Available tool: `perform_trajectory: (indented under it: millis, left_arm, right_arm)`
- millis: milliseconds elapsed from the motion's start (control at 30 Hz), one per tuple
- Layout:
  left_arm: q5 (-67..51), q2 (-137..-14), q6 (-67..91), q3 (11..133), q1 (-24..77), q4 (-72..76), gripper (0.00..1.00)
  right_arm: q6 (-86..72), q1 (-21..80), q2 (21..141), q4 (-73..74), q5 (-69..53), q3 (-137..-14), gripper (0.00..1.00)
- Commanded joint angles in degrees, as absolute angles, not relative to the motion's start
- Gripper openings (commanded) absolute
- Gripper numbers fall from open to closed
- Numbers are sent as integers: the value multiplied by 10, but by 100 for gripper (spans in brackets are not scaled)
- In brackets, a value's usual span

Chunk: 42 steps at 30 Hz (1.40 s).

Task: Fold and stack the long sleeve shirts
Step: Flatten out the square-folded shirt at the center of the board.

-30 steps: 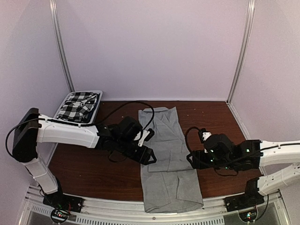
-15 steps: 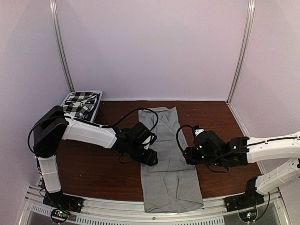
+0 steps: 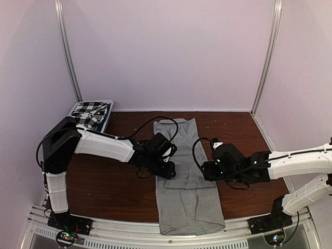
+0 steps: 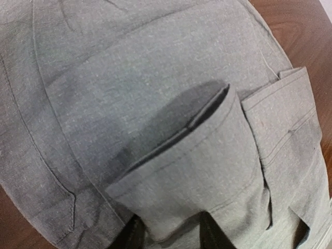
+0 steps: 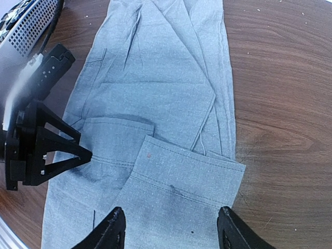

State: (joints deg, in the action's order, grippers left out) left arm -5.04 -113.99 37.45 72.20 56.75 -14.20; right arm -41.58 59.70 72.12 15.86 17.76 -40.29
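Plain light grey long sleeve shirt (image 3: pixel 185 150) lay flat on the brown wooden table (image 3: pixel 104 192). It was folded into a long narrow strip running far to near. Its near end reached past the table edge onto the metal rail (image 3: pixel 129 228).

Black-and-white checked shirt (image 3: pixel 88 113) sat bunched in the white slatted plastic basket (image 3: pixel 108 118) at the far-left corner, well apart from the grey one.

Left gripper (image 3: pixel 167 170) was at the strip's left edge, about mid-length, low on the cloth. In the left wrist view, the left-side cuff (image 4: pixel 207 166) stood raised off the shirt body (image 4: pixel 129 88) with a shadow under it. The cuff's end dropped between the two dark fingers (image 4: pixel 132 236). The cloth covered the gap, so I couldn't tell whether the fingers were pinching it or just straddling it.

Right gripper (image 3: pixel 205 171) was at the strip's right edge, across from the left one. In the right wrist view its fingers (image 5: pixel 111 231) were spread wide. The right-side cuff (image 5: pixel 187 181) lay flat between them, folded in over the strip, and nothing was clamped. The same view showed the left gripper (image 5: pixel 89 153) with its tip touching the cloth's left edge.
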Motion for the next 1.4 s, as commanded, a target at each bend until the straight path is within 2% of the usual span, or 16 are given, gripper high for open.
perform_trajectory:
  millis: [0,167,467,867,1067,1267,1367]
  left_arm:
    - [-51,-1135,373,741,572,-127,27]
    - [-53,-1113,372,738,572,-125,11]
    - [-57,-1106,378,730,572,-114,6]
    - [-47,-1092,416,694,572,-88,0]
    - [-47,-1088,422,679,570,-74,0]
    - [-48,-1080,425,673,565,-63,0]
    - [-40,-1075,426,673,561,-62,0]
  right_arm:
    - [-406,591,739,140,174,-420,62]
    - [-397,588,772,122,166,-433,62]
    - [-381,587,901,115,156,-505,67]
    - [-403,578,1007,88,144,-513,62]
    - [-412,578,1017,88,145,-512,54]
    - [-417,575,997,93,156,-501,32]
    - [-417,574,987,95,161,-500,23]
